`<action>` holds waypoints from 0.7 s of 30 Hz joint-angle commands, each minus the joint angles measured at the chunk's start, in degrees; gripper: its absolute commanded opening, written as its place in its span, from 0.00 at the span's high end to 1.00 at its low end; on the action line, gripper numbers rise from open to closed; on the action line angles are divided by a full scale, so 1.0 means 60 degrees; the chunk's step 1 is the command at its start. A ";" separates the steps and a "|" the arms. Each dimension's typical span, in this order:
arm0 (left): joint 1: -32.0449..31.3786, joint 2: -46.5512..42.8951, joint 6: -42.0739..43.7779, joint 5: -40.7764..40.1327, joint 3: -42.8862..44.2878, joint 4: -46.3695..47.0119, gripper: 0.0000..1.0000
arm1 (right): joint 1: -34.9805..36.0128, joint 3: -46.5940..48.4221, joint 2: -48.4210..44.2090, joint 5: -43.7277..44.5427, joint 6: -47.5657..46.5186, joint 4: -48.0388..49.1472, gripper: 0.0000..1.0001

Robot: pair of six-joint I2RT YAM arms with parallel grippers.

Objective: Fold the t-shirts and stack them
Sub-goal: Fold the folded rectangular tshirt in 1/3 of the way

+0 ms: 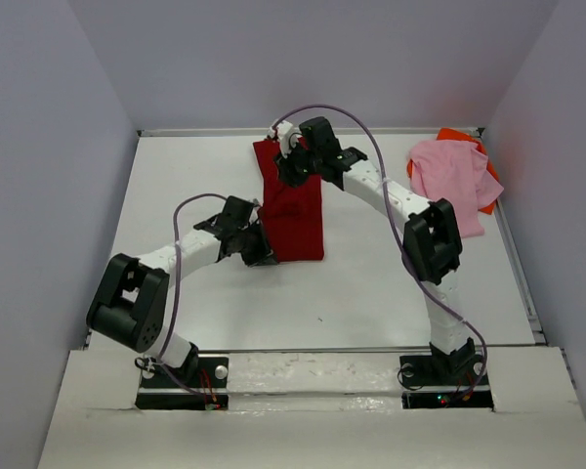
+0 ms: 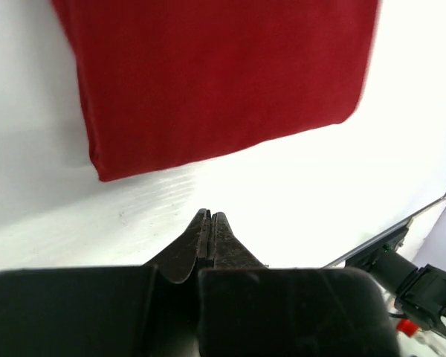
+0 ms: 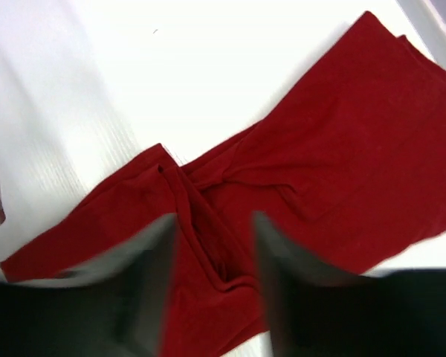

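The dark red t-shirt (image 1: pixel 298 220) lies on the white table (image 1: pixel 371 293), a little to the far side of the middle. It is folded into a long strip that runs from the far edge toward the arms. The near half of the strip is flat and smooth. The far half has wrinkles and a small bunched fold.

The left gripper (image 2: pixel 209 219) is at the near left corner of this strip. Its two fingers are pressed together and hold nothing. The tips are low over bare table, just beside the shirt's folded edge.

The right gripper (image 3: pixel 214 219) is over the wrinkled far part of the red shirt. Its fingers are spread apart and the bunched cloth is visible between them. The fingers are blurred, so I cannot tell if they touch the cloth.

At the far right corner of the table, the light pink t-shirt (image 1: pixel 449 176) lies crumpled, well apart from the red one. It is on top of the bright orange t-shirt (image 1: pixel 488 193), and only the orange edges show.
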 commanded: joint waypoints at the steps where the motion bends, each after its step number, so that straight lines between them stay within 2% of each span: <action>1: 0.0106 -0.0417 0.1052 -0.0481 0.1412 -0.0810 1.00 | -0.0081 0.1291 -0.0179 0.0708 0.1663 -0.2028 0.79; 2: 0.0209 -0.0388 0.1126 -0.0408 0.1574 -0.0840 1.00 | -0.0081 0.1540 -0.0033 0.0912 0.2391 -0.2976 1.00; 5: 0.0721 -0.0241 0.1302 0.0220 0.2131 -0.0461 1.00 | -0.0081 0.2390 0.0582 0.1631 0.3918 -0.4982 1.00; 7: 0.1073 0.0168 0.1478 0.0573 0.2657 -0.0372 1.00 | -0.0081 0.2175 0.0643 0.1633 0.4447 -0.5605 1.00; 9: 0.1249 0.0534 0.1624 0.0749 0.3026 -0.0357 0.99 | -0.0169 0.1094 0.0133 0.1163 0.5164 -0.5024 1.00; 10: 0.1395 0.0884 0.1683 0.0909 0.3330 -0.0328 0.98 | -0.0285 0.0015 -0.0407 0.0525 0.5805 -0.4427 1.00; 14: 0.1660 0.1676 0.1713 0.1379 0.3830 0.0052 0.97 | -0.0725 -0.1442 -0.0924 -0.0667 0.7082 -0.3705 1.00; 18: 0.1689 0.2351 0.1801 0.1657 0.4372 0.0214 0.97 | -0.0944 -0.1710 -0.0794 -0.0916 0.7203 -0.3295 1.00; 21: 0.1675 0.2674 0.1859 0.1819 0.4563 0.0361 0.97 | -0.1047 -0.1330 -0.0530 -0.1179 0.7262 -0.3234 1.00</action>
